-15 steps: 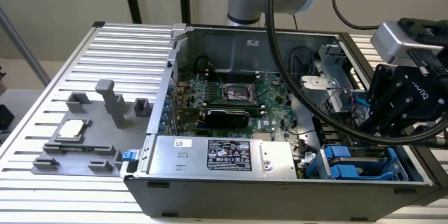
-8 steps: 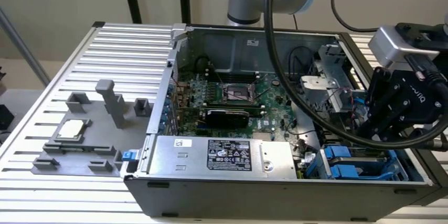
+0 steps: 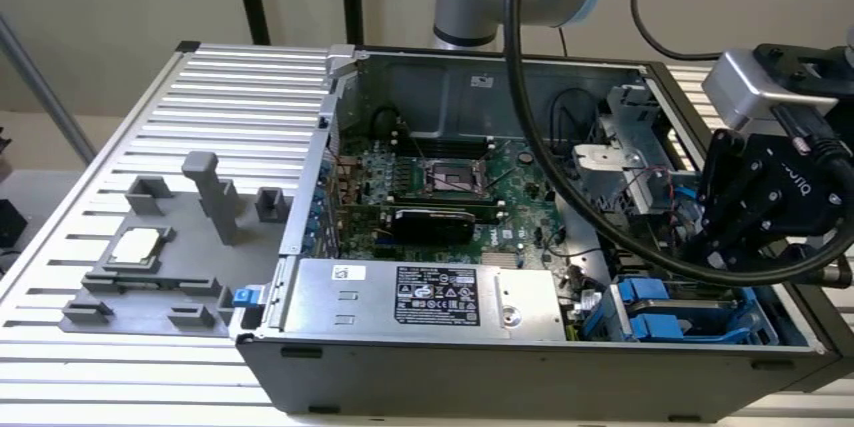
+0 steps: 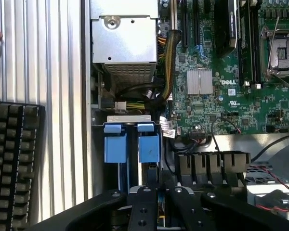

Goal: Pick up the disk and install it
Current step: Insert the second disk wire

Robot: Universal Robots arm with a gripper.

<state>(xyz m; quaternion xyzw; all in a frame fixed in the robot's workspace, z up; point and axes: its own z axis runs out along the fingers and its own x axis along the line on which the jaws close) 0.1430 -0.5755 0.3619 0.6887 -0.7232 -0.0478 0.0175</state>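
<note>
On the slatted metal table (image 3: pixel 240 97) the open computer case (image 3: pixel 441 347) lies; I hold the gripper (image 4: pixel 158 204) over its blue-framed drive bays (image 4: pixel 132 144) (finger state: cannot tell). Which one is the disk, seated or not, I can't tell.

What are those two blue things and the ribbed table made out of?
The blue tabs look like plastic: solid bright colour, smooth matte faces, moulded edges. The ribbed table looks like bare metal, probably aluminium: pale silver, with straight even grooves and a dull sheen.
</note>
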